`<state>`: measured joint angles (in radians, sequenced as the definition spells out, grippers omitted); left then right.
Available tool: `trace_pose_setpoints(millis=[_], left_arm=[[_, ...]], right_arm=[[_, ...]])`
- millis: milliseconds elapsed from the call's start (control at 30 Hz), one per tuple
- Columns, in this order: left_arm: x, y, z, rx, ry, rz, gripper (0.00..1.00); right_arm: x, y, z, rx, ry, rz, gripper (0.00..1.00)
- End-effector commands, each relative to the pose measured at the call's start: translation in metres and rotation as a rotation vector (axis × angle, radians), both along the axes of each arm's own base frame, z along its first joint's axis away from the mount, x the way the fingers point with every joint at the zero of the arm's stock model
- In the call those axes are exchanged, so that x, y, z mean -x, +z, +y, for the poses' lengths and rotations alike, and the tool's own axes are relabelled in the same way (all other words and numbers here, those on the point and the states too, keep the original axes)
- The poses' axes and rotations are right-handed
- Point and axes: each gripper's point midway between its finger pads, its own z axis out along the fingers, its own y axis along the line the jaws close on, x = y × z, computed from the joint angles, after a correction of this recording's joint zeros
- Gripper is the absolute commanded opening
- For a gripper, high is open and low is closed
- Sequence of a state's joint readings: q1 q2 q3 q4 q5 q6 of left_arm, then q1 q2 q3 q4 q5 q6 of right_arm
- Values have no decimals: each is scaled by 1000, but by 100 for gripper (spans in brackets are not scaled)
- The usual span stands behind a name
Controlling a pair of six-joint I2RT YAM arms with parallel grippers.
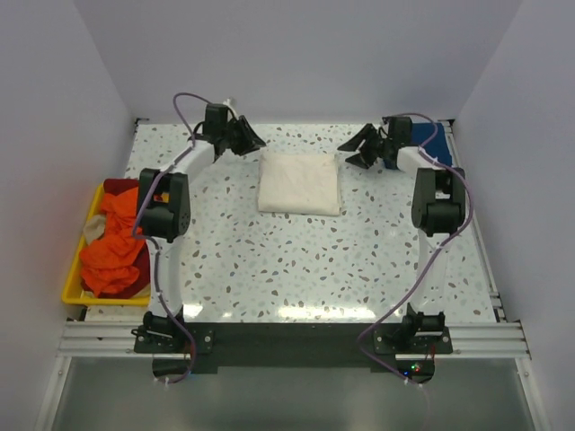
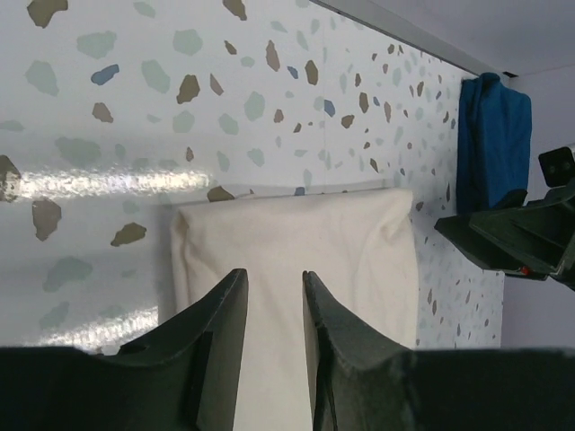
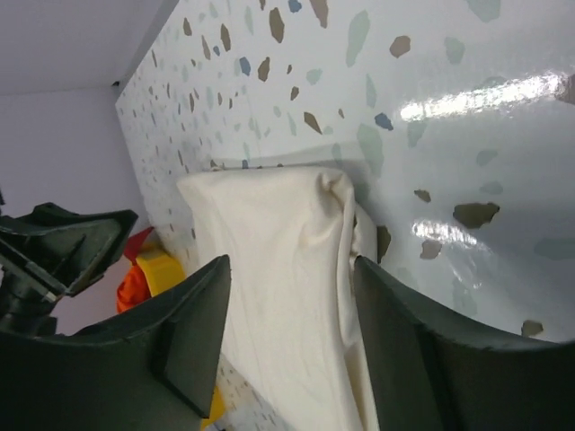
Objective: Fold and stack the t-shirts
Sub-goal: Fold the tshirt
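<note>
Folded t-shirt point(image 1: 299, 182) lies flat on the table point(image 1: 296, 269), toward the far side, about mid-width. Left gripper point(image 1: 250, 139) is just off the folded t-shirt's far left corner. Right gripper point(image 1: 358, 151) is just off its far right corner. Both are apart from the cloth. Other t-shirt point(image 1: 433, 140) lies well right of the folded t-shirt, in the table's far right corner, behind the right gripper. Tray point(image 1: 94, 299) sits well left of the folded t-shirt, at the table's left edge and nearer the arm bases. Heap of t-shirts point(image 1: 115, 256) lies in the tray.
</note>
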<state>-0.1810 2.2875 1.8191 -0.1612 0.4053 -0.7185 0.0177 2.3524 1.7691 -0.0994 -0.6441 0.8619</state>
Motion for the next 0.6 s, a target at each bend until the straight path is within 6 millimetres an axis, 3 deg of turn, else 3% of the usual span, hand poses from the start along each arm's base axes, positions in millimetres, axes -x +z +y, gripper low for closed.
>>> trace_pose_setpoints(millis=[0,33,67,233,567], left_arm=[[25,53,-31,-46,-59,-105,35],[36,44,-37,-55,-73,-85,35],[44,48,-44,-58,-83,-89,35],[87,16,-76,-116,-109,-20,30],[134,-71,-63,-242,-71,156,25]], right_arm=[[11,55,-17,159,-7,-142,64],[20,43,-18,190,-3,-126,66],[23,45,-18,204,4,-136,68],[45,27,-2,308,85,-115,79],[65,-26,22,446,196,-35,85]])
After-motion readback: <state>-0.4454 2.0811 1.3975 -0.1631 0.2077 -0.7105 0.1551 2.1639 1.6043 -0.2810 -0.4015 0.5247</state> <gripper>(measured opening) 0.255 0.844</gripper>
